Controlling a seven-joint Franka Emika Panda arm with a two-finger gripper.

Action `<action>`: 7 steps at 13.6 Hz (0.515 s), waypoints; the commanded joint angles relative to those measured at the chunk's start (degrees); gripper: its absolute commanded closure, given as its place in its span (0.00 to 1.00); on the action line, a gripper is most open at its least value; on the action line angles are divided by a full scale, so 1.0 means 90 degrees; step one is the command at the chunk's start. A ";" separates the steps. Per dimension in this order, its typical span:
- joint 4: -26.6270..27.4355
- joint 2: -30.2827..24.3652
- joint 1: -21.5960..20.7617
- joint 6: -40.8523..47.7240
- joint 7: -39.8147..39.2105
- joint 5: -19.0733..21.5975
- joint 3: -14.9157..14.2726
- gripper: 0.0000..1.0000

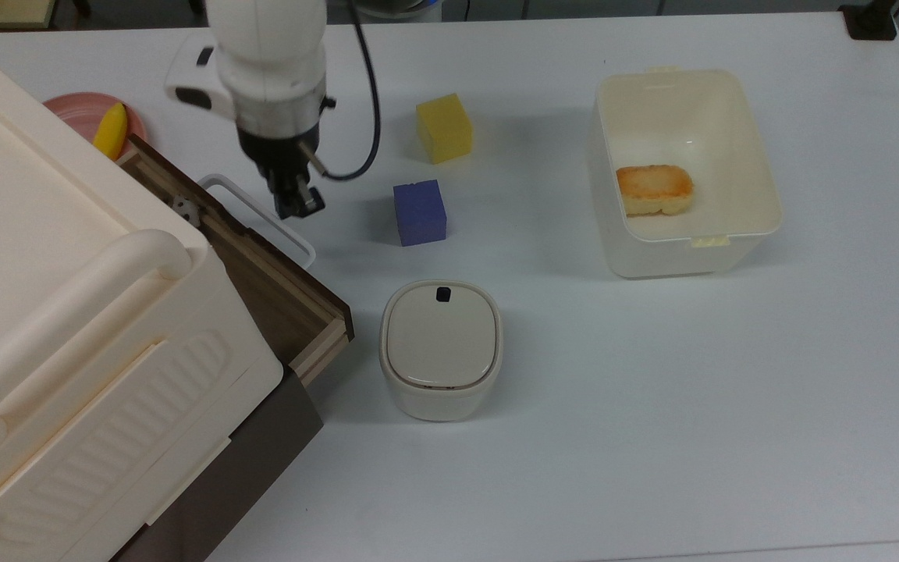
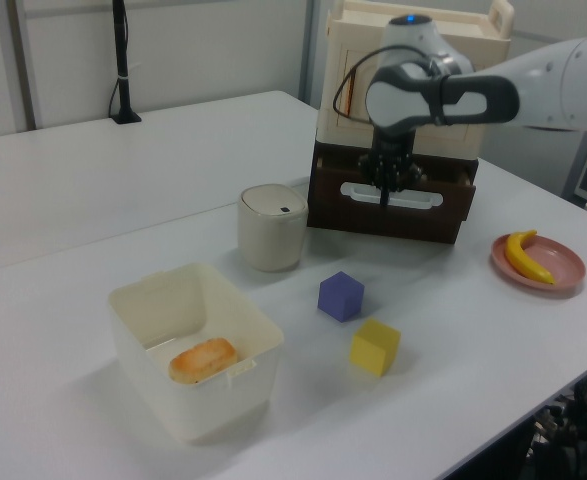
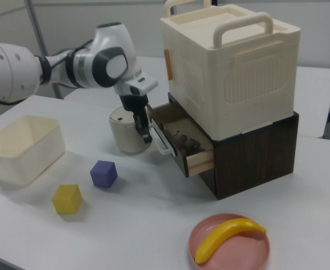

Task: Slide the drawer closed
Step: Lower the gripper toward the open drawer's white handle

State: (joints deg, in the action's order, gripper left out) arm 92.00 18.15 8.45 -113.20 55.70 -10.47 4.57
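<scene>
The dark-brown drawer (image 1: 278, 290) stands partly pulled out of the cabinet's base, its light wood side (image 3: 200, 161) showing. Its white loop handle (image 1: 284, 232) faces the table's middle. A small pale object (image 1: 184, 208) lies inside. My gripper (image 1: 298, 204) points down, shut with nothing in it, just in front of the handle nearer the end on the top view's lower side. The left view has my gripper (image 2: 384, 191) right over the handle (image 2: 418, 201), and in the right view my gripper (image 3: 144, 135) hangs beside the handle (image 3: 159, 141). I cannot tell if they touch.
The cream ribbed cabinet (image 1: 67, 312) sits on the drawer base. A lidded cream container (image 1: 440, 347) stands close to the drawer's corner. A purple cube (image 1: 419, 212), a yellow cube (image 1: 443, 127), a cream bin (image 1: 767, 179) with bread (image 1: 654, 189), and a banana (image 1: 111, 130) on a pink plate (image 1: 71, 109) are around.
</scene>
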 commanded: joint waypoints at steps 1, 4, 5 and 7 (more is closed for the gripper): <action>0.0013 0.0209 0.0047 -0.0176 0.0403 -0.0320 -0.0020 1.00; 0.0003 0.0210 0.0057 -0.0176 0.0413 -0.0331 -0.0020 1.00; 0.0003 0.0219 0.0047 -0.0176 0.0413 -0.0331 -0.0020 1.00; -0.0095 0.0239 0.0057 -0.0176 0.0413 -0.0321 -0.0020 1.00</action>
State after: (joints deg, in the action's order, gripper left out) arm 91.79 20.32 8.79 -113.26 57.91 -12.08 4.58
